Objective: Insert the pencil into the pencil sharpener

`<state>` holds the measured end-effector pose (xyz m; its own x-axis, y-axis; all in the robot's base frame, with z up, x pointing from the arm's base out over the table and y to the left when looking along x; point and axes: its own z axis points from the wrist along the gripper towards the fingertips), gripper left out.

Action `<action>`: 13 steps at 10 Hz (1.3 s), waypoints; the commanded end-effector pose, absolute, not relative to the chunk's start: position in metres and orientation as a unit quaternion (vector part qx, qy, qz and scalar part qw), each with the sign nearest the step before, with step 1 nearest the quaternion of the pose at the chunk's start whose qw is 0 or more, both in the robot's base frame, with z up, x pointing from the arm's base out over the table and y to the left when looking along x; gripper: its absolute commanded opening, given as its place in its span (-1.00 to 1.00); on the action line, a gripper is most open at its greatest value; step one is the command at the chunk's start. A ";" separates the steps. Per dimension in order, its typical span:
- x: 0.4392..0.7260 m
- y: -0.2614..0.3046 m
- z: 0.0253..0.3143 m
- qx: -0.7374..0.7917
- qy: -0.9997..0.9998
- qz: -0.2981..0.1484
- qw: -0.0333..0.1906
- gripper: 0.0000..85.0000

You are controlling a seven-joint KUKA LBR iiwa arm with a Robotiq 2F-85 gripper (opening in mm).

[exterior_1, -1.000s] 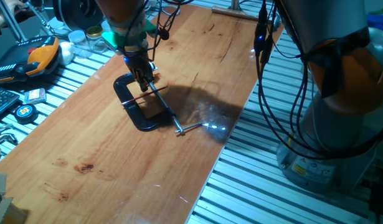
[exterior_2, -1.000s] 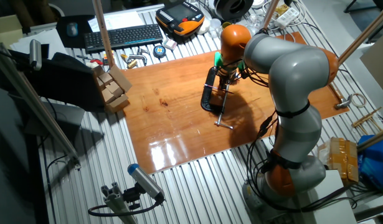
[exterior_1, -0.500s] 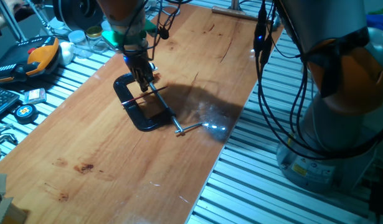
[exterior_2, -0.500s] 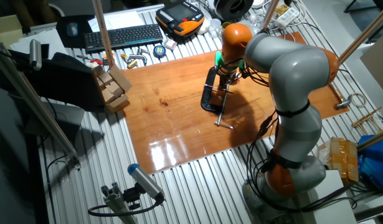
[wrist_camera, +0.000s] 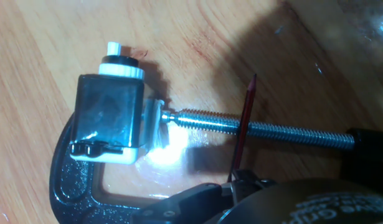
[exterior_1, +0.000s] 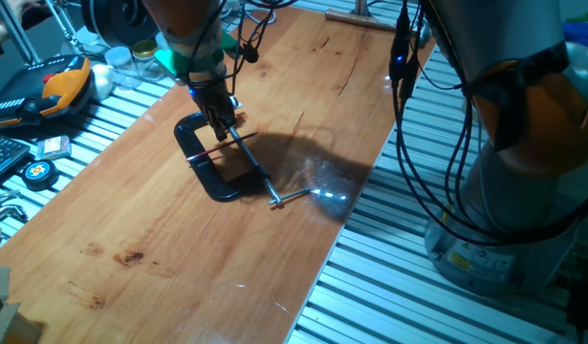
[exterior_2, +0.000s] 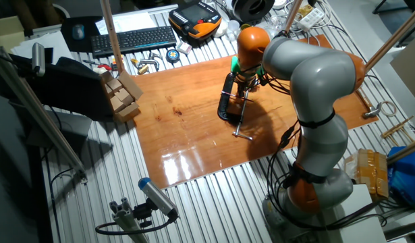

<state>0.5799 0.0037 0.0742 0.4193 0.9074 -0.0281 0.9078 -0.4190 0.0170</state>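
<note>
Above the black C-clamp (exterior_1: 215, 164) on the wooden bench (exterior_1: 179, 248), the claw (exterior_1: 221, 122) is closed on nothing, and the red pencil (wrist_camera: 243, 127) lies across the clamp so the dark tip points away from the hand. In the hand view the pencil crosses over the clamp's threaded screw (wrist_camera: 266, 127), well to the side of the pencil sharpener (wrist_camera: 110, 118), which sits pinched in the clamp's mouth. The step in hand looks like a pause before grasping the pencil. The next move calls for opening the claw to take the pencil for the sharpener's hole, which I cannot make out here.
</note>
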 end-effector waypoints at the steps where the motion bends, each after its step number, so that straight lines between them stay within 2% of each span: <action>1: 0.580 0.004 0.074 0.842 0.539 -0.007 0.015 -1.00; 7: 0.580 0.006 0.076 0.841 0.542 -0.007 0.010 -1.00; 8: 0.580 0.006 0.075 0.841 0.541 -0.005 0.010 -0.60; 12: 0.581 0.006 0.073 0.845 0.535 -0.008 0.012 -0.60; 13: 0.582 0.006 0.072 0.847 0.532 -0.007 0.017 -0.20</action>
<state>0.5819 0.0056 0.0723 0.4357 0.8996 -0.0285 0.9001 -0.4352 0.0213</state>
